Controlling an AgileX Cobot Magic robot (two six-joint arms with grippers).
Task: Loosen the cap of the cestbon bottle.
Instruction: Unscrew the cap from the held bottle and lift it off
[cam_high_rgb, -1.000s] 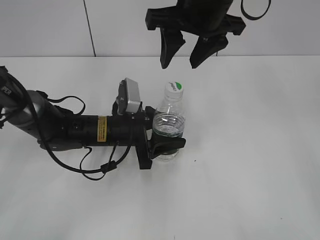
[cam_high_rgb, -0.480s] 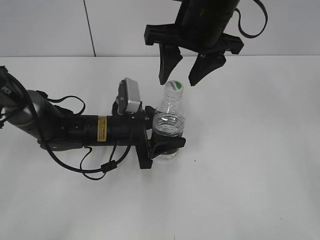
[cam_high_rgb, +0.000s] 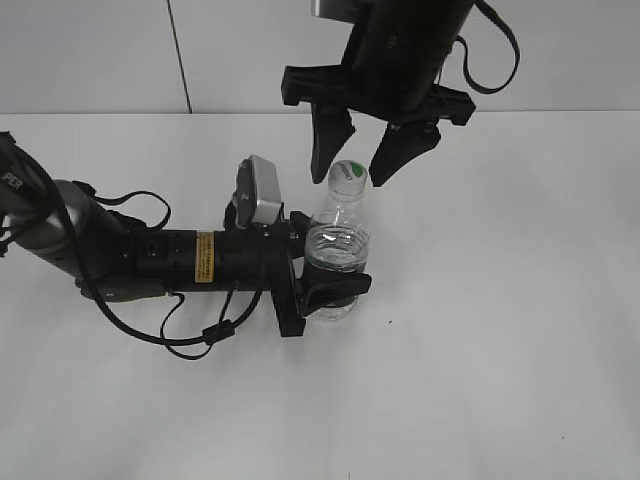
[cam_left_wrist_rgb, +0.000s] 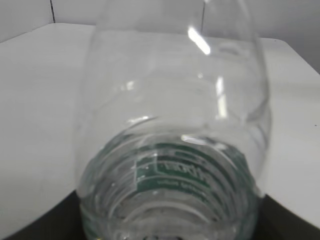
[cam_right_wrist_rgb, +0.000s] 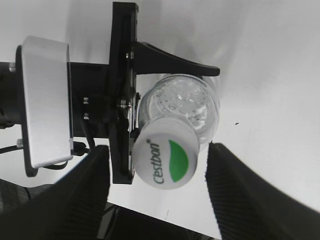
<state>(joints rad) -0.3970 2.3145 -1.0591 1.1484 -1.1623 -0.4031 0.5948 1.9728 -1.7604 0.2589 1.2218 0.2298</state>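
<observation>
Two right fingers (cam_high_rgb: 355, 163) stood spread and empty either side of the cap (cam_high_rgb: 349, 174) at upper centre; left fingers (cam_high_rgb: 325, 290) clasped the upright cestbon bottle (cam_high_rgb: 338, 245)

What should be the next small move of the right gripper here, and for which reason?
Probably close the right gripper on the small round white plastic cap with the green patch. Its open fingers already stand on both sides of the cap without touching it, and the left gripper holds the small clear plastic bottle with the dark green label upright. After that it can twist.
</observation>
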